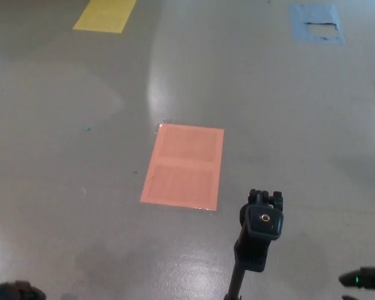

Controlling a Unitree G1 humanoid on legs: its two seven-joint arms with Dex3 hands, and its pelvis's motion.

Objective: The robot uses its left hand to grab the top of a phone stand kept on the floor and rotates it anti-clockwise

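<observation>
Head view, only view. Grey glossy floor (62, 187) fills the frame, with a bright glare streak up the middle.

Phone stand (258, 240) sits low and right of centre: black pole rising from the bottom edge, black clamp head on top with a small brass-coloured screw hole facing the camera. Head tilts slightly toward upper right. Nothing touches it; floor all around the head is bare.

Orange rectangle (184, 165) taped or painted on the floor, just up and left of the stand head, near it but not overlapping. Faint crease across its middle. Lies flat, blocks nothing.

Yellow patch (105, 14) at top left, cut by the frame edge, well apart from the stand. Blue patch (317, 24) at top right, with a torn or worn pale gap in its middle, also well apart.

Left hand (15, 292): only a dark rounded sliver at the bottom left corner, well apart from the stand. Too little shows, cannot tell whether it is spread or closed, or holding anything. Open floor lies between it and the stand, nothing in the way.

Right hand (364, 279): dark piece at the bottom right corner with a small green light on it, right of the stand pole, not touching it. Mostly cut off by the frame; its state cannot be told either.
</observation>
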